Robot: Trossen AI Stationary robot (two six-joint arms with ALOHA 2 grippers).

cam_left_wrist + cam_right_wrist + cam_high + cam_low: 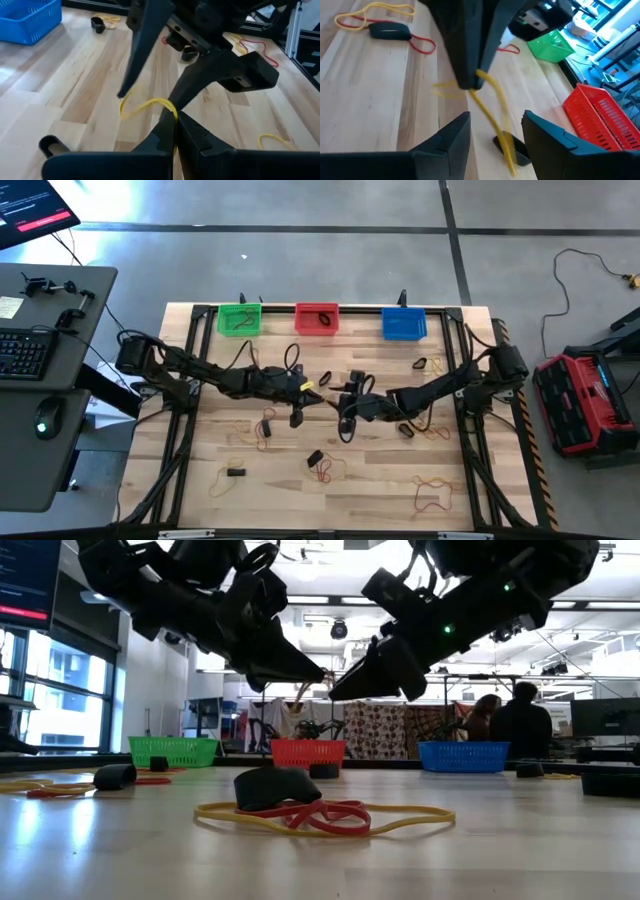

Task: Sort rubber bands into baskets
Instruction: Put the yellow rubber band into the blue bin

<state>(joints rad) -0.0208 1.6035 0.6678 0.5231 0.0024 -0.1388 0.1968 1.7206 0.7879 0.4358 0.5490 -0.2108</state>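
My left gripper [175, 122] is shut on a yellow rubber band [145, 104] above the middle of the table [300, 500]; it also shows in the high view [312, 388]. My right gripper [495, 127] is open and faces it closely from the right, one finger on each side of the hanging band [492, 95]. The green basket [239, 319], red basket [316, 319] and blue basket [404, 324] stand in a row on the table's far edge. My left gripper pinches the yellow band at one spot of its loop [172, 107] between its two fingertips. The fingers slant down toward the table's right side. The band is lifted clear of the table, its free loop slack beside and below the fingertips [475, 80]. My right gripper: whether a finger [131, 75] touches the band's free end, I cannot tell.
Several loose yellow, red and black rubber bands lie scattered on the table, among them a tangle near the front [320, 815] and others at the front right [432, 498] and by the blue basket [428, 364]. People [520, 720] show in the room beyond.
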